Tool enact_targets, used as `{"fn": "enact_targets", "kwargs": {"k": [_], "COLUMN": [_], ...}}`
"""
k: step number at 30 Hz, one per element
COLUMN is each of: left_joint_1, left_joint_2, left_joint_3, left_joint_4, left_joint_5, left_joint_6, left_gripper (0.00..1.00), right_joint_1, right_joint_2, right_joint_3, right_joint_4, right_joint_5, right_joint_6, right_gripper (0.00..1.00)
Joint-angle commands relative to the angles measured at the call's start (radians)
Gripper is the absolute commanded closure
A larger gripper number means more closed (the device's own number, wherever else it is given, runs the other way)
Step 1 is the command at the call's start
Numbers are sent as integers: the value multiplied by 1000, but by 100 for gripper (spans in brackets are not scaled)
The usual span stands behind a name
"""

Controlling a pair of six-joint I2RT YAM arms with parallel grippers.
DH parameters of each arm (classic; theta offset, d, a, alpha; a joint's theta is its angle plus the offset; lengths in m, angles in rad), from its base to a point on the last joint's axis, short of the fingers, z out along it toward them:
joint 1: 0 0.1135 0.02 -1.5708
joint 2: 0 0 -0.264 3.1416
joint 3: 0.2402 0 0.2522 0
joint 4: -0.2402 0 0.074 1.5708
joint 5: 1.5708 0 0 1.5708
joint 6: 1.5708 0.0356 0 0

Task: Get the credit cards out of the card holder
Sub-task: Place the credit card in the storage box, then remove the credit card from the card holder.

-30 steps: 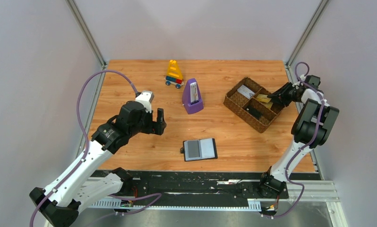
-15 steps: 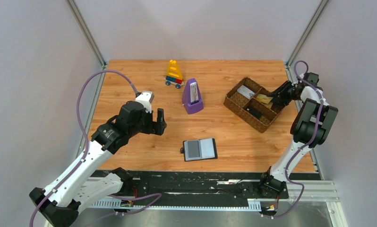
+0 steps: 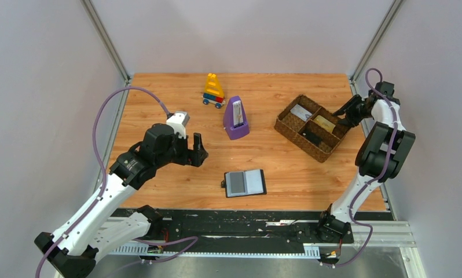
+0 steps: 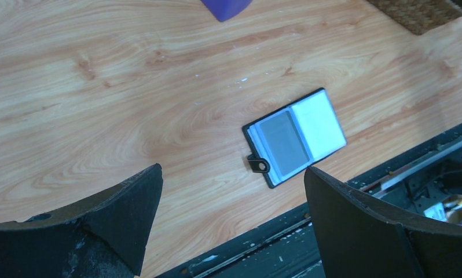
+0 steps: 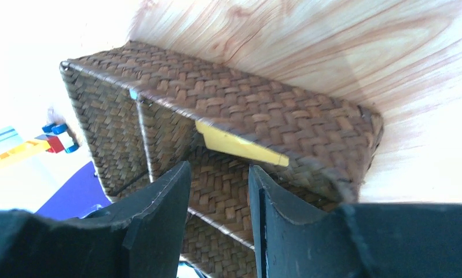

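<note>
Top: my right claw (image 3: 347, 110) at right edge of worktop (image 3: 263, 87), beside woven tray (image 3: 318, 155); card holder (image 3: 245, 183) well apart, bare room around | Left wrist: my left claw (image 4: 233, 174) spread wide, empty | Right wrist: fingers (image 5: 153, 208) slightly parted, empty, yellow card (image 5: 240, 147) just beyond.

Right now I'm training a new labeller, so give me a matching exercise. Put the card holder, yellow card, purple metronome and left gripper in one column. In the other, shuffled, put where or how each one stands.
Things:
1. card holder
2. yellow card
3. purple metronome
4. left gripper

Places or states:
A. standing upright, farther back on the table
B. jaws wide apart, holding nothing
C. lying open and flat near the table's front edge
D. inside a compartment of the woven tray

Pairs: 1-C, 2-D, 3-A, 4-B
</note>
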Motion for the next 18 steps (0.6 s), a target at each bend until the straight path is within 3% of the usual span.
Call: {"fn": "enact_targets", "kwargs": {"k": [1, 12, 18], "left_joint_1": [-4, -4, -6], "left_joint_2": [-1, 104, 187], "left_joint_3": [-19, -141, -250], "left_joint_4": [58, 165, 350], "left_joint_5": [101, 255, 390], "left_joint_6": [-64, -144, -196], "left_gripper": [0, 3, 5], "right_joint_1": [58, 407, 664], "right_joint_2": [-129, -421, -579], "right_joint_3": [-9, -319, -506], "right_joint_4": [-37, 70, 143], "right_joint_5": [3, 120, 192], "right_joint_6": [17, 43, 95], "right_gripper": [57, 57, 57]}}
